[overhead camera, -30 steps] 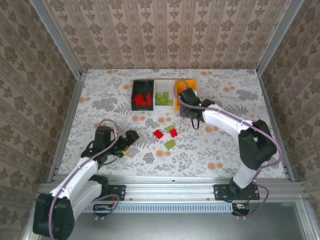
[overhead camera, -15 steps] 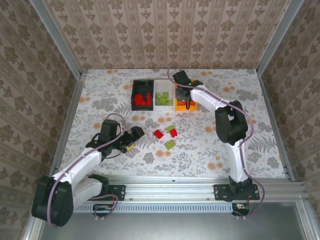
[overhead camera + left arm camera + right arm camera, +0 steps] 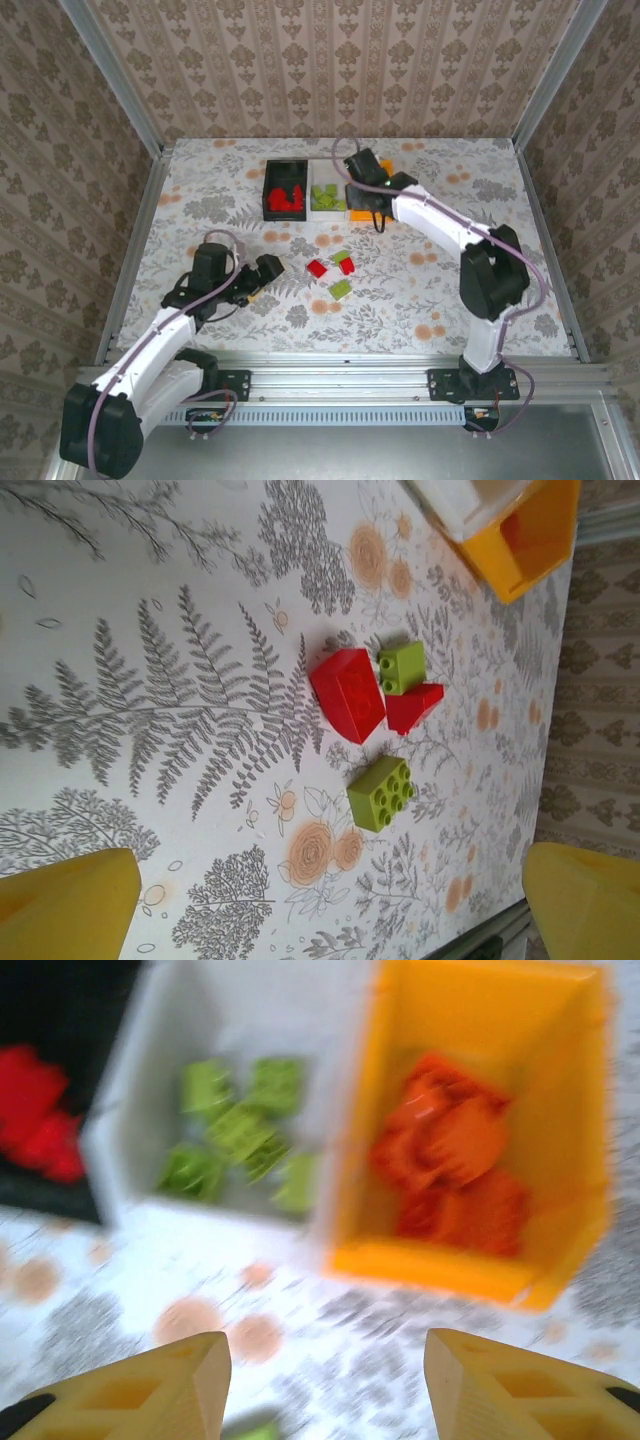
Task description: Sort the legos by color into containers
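Note:
Three joined containers stand at the back: black [image 3: 285,190] with red legos [image 3: 35,1110], white [image 3: 326,195] with green legos [image 3: 235,1125], orange [image 3: 560,1160] with orange legos [image 3: 455,1165]. My right gripper [image 3: 368,200] hovers at the orange bin's front edge, open and empty [image 3: 325,1390]. On the table lie two red bricks [image 3: 348,693] [image 3: 414,706], a small green one [image 3: 402,666] and a larger green brick [image 3: 382,792]. My left gripper [image 3: 264,270] is wide open just left of them, a short way off, its yellow fingers [image 3: 70,905] apart with nothing between.
The loose bricks [image 3: 335,272] sit mid-table on the floral cloth, in front of the bins. Patterned walls and metal rails close in the table on three sides. A blurred green patch [image 3: 250,1430] shows low between my right fingers.
My right gripper reached over the orange bin, opened, then drew back slightly toward its front edge. My left gripper rose a little.

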Robot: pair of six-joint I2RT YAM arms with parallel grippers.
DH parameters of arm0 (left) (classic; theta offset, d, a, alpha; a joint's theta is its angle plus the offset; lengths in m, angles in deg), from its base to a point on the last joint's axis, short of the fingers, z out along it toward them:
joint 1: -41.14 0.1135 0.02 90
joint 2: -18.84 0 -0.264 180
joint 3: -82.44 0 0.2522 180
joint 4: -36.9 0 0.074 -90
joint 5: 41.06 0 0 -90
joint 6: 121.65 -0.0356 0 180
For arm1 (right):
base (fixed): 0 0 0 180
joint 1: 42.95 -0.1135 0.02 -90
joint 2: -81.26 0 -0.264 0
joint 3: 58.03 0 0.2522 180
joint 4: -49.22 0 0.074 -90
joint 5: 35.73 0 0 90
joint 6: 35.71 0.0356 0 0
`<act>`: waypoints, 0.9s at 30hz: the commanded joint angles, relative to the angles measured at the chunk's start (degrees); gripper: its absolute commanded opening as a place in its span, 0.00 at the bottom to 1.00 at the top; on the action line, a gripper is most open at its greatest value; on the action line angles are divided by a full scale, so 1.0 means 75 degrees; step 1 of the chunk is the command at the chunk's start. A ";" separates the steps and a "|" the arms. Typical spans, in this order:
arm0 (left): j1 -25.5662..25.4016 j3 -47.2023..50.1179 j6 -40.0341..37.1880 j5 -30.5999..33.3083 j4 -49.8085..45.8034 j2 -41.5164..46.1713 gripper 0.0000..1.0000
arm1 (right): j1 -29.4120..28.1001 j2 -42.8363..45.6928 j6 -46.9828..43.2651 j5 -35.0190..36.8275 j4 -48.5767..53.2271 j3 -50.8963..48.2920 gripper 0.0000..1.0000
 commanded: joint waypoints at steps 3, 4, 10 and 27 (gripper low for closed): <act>0.0597 0.0603 -0.0151 -0.0273 -0.0821 0.0861 1.00 | -0.0940 0.0066 0.0968 0.0079 -0.0156 -0.1306 0.62; 0.0671 0.0690 -0.0162 -0.0359 -0.0914 0.1051 1.00 | -0.1050 0.0057 0.0948 -0.0104 -0.0224 -0.1443 0.64; 0.0755 0.1178 0.0102 -0.0485 -0.1090 0.1916 1.00 | -0.1211 -0.0146 0.0796 -0.0294 -0.0163 -0.1978 0.71; 0.0762 0.1055 0.0201 -0.0565 -0.0779 0.1585 1.00 | -0.0879 -0.0997 0.0322 -0.0198 -0.0680 -0.2095 0.48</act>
